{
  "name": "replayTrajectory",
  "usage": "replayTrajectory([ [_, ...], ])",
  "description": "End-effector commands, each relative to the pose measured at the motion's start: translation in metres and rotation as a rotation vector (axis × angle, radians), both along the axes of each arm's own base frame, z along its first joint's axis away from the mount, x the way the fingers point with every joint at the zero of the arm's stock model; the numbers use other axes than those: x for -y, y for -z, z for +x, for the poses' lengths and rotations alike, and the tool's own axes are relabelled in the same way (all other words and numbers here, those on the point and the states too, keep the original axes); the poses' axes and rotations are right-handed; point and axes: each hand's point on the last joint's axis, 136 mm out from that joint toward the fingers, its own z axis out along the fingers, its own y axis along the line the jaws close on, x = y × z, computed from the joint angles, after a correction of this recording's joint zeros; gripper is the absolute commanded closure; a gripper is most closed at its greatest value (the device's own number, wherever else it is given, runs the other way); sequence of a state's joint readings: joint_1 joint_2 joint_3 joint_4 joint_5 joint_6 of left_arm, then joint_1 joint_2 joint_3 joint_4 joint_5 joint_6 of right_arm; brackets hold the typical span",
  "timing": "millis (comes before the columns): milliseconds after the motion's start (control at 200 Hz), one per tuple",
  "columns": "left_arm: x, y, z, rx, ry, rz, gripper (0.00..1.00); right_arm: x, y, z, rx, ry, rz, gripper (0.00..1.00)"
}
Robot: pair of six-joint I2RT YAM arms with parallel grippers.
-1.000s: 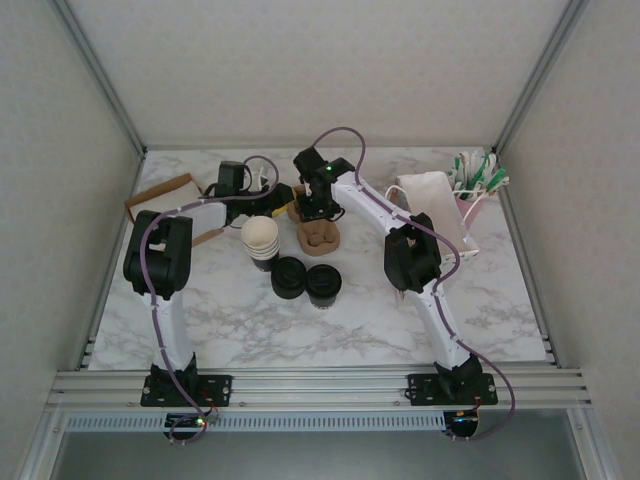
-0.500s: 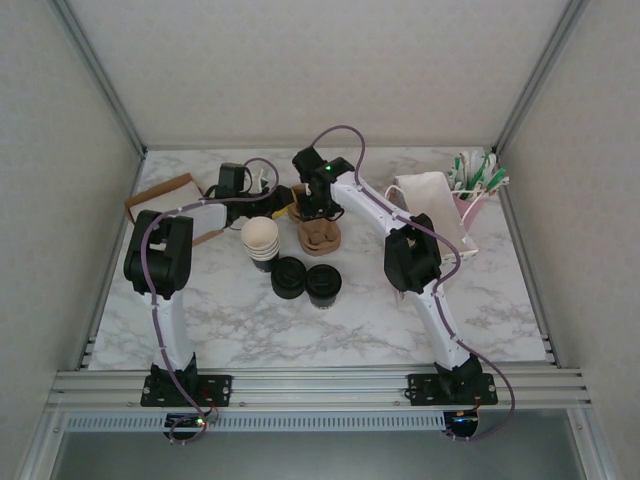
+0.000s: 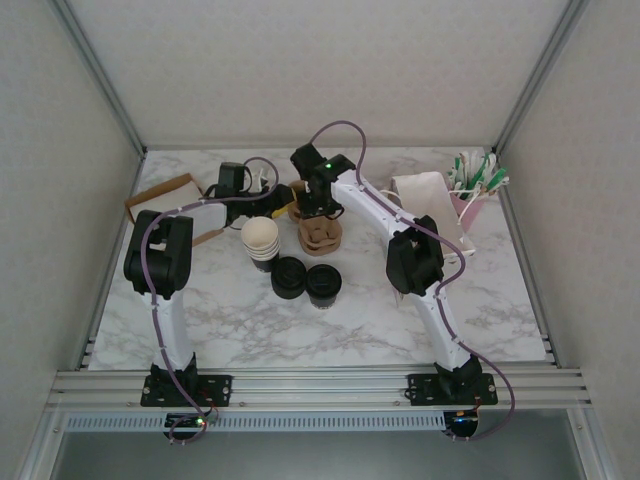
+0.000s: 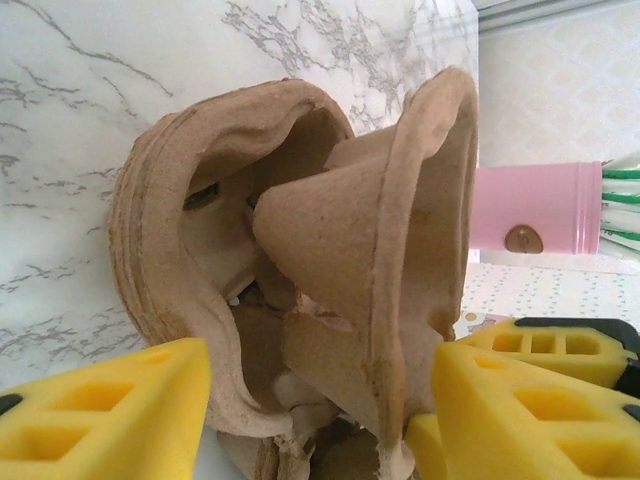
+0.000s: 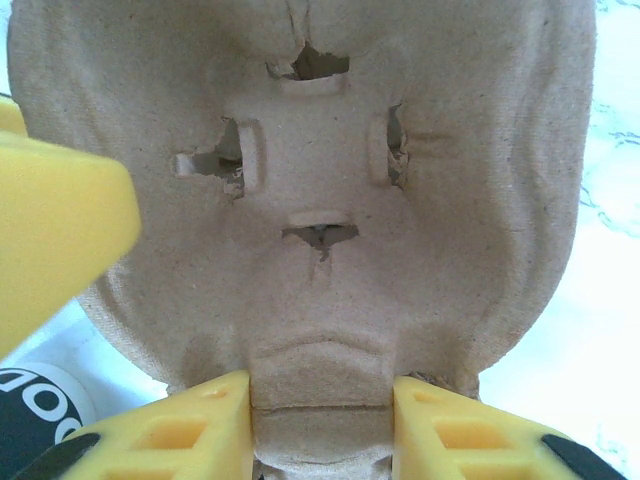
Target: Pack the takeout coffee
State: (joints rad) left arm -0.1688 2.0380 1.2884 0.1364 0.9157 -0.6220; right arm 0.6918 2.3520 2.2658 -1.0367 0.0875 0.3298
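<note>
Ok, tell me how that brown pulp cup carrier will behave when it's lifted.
Probably light for its size: the pulp carrier is thin moulded fibre with slots cut through it. It is likely to flex rather than stay rigid, since its walls look thin and bowed. It may tear at the frayed slot edges, so the right pincer, clamped on one narrow ridge, should lift gently.

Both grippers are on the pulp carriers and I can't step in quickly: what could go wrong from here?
The right gripper pinches one thin ridge of the top carrier, ragged at its slots; it may rip. The nested stack beneath could lift along. The cup stack stands close by and might get knocked.
</note>
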Motion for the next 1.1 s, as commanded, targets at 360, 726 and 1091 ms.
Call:
replayTrajectory([
  [360, -0.017, -0.119, 0.016, 0.257, -0.119, -0.027, 0.13, -0.004, -0.065, -0.004, 0.086, -0.005, 0.087, 0.65],
  [726, -0.08, -0.191, -0.005, 0.427, -0.375, 0.029, 0.0, -0.025, -0.118, -0.017, 0.142, -0.084, 0.243, 0.65],
  [1091, -0.125, -0.233, -0.05, 0.53, -0.539, 0.08, 0.0, -0.051, -0.194, -0.057, 0.179, -0.221, 0.463, 0.64],
])
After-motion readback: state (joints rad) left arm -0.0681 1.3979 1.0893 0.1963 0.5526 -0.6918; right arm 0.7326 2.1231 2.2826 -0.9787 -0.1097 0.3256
